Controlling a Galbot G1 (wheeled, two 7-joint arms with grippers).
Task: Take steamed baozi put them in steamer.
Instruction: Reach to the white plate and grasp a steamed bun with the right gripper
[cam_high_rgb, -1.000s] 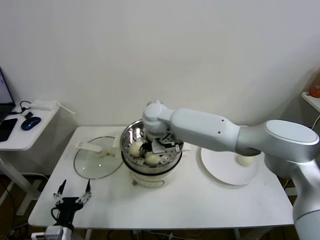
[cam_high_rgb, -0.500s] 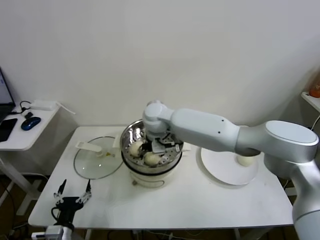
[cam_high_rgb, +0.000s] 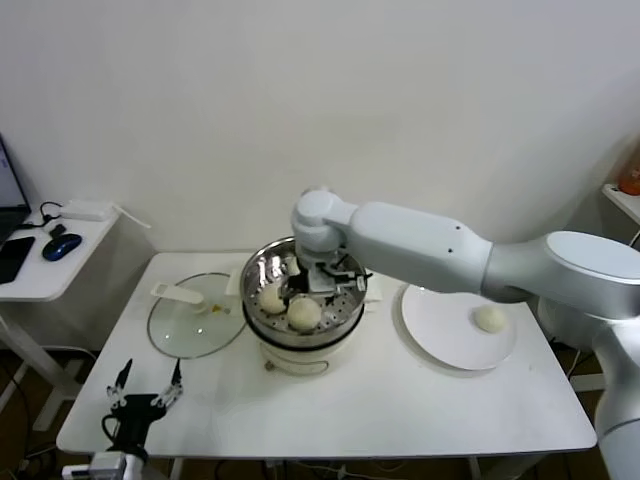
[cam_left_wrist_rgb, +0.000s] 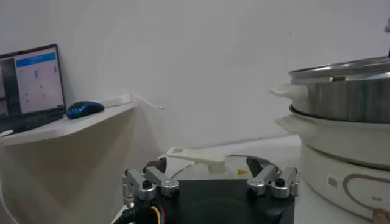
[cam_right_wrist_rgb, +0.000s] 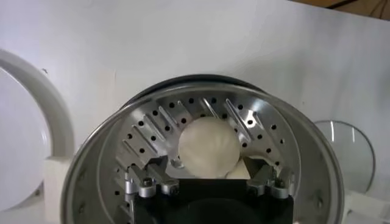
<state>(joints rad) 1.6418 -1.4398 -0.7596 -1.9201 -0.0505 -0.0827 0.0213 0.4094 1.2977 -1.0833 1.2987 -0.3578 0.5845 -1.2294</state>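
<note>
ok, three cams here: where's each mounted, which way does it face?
Head: on the robot's head, angled down at the table; right arm reaches over the steamer, left end effector low near the table's front edge.
Left wrist: looks level past its open fingers at the steamer's side.
Right wrist: looks down into the steamer at a baozi.
All three share the steamer.

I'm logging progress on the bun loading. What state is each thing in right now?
steamer: uncovered, three baozi visible inside on the perforated tray.
baozi in the steamer: resting on the tray, released.
last baozi: alone on the white plate, not yet moved.
glass lid: off, flat on the table beside the steamer.
right pincer: open above the tray, empty.
left pincer: open, parked at the table's near left corner.
</note>
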